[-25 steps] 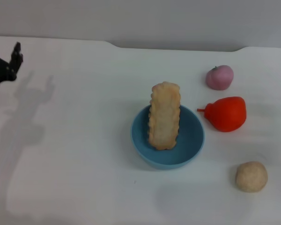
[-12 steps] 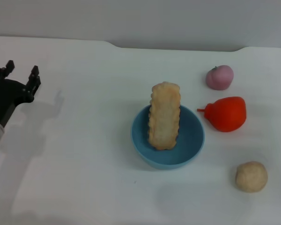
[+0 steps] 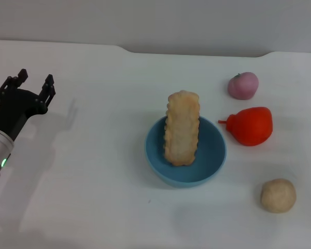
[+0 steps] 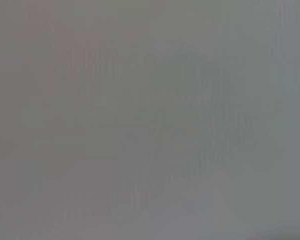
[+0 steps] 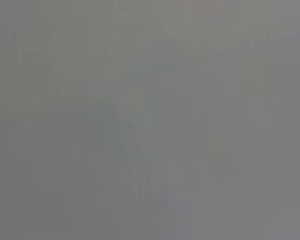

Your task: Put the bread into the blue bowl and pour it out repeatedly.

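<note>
I see the bread (image 3: 182, 128) already in the blue bowl (image 3: 207, 166) at centre frame, leaning up against the far rim with its top end poking above it, so the loading half looks done and the pouring is left. My left gripper (image 3: 31, 86) sits at the left edge, fingers spread, holding nothing. The right gripper isn't in view. The loaf is golden-tan, flat, scallop-edged; the bowl is smooth plastic on a matte white table (image 3: 93, 181).
</note>
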`<state>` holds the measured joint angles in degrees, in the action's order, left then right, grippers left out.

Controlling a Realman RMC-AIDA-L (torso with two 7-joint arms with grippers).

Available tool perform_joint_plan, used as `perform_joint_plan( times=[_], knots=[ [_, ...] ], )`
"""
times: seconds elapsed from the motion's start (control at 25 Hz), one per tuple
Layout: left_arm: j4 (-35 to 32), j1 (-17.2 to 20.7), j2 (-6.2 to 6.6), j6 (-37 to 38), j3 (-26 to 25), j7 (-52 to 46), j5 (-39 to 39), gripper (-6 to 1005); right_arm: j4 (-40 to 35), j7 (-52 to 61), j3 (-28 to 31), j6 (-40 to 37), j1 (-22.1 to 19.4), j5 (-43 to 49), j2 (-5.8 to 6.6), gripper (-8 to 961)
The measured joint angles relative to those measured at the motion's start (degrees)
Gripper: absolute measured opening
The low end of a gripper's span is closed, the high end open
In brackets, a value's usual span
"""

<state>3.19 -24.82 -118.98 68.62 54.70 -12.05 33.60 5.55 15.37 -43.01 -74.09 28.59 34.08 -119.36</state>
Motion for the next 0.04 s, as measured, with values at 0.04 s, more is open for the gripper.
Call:
perform_joint_plan(
  times=[0.04],
  knots=[
    [0.09,-0.13,0.02,-0.11,-0.10,-0.01,-0.06,588,-0.24,-0.09,-0.11,0.00,0.03,0.03,0.01,394]
  ],
)
